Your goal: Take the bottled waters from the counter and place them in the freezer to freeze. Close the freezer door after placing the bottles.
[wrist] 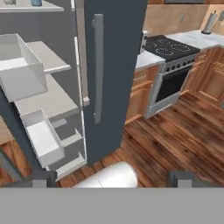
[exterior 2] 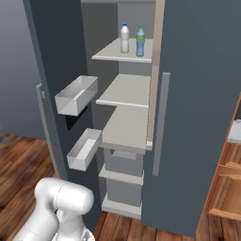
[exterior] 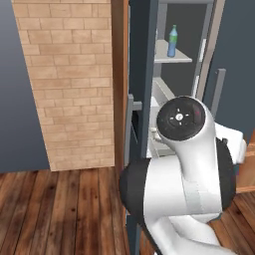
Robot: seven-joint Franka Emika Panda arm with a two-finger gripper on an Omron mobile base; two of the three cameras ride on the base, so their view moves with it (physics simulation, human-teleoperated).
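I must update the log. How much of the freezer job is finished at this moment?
Done: both bottled waters, the blue-capped bottle and the green-capped bottle, stand side by side on the freezer's top shelf. In hand: nothing; the end effector holds no bottle. Left: the freezer door stands wide open and must be closed.

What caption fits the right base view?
Both bottled waters stand on the top shelf of the freezer, freezer door open.

Matt slate-grey freezer door (exterior 2: 47, 70), clear plastic bottled waters (exterior 2: 124, 38), glossy wooden floor (wrist: 175, 131).
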